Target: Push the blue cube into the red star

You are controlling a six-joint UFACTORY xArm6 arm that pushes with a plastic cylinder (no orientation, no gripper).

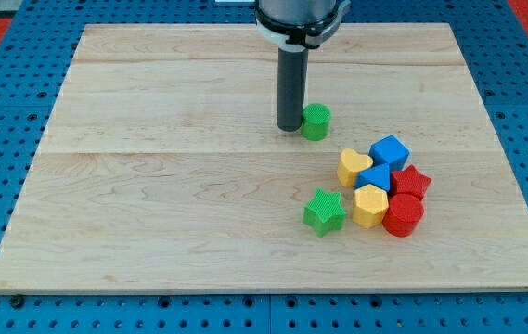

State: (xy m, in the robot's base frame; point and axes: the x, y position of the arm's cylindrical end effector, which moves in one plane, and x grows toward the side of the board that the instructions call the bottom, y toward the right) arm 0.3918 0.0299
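The blue cube (390,151) sits at the top of a tight cluster on the view's right of the wooden board (152,186). The red star (413,180) lies just below and right of it, touching it. My tip (289,127) rests on the board well up and left of the cluster, right beside a green cylinder (315,122) on its right.
In the cluster are a yellow heart (354,168), a blue triangular block (375,177), a yellow hexagonal block (370,205) and a red cylinder (403,214). A green star (324,211) lies just left of the cluster.
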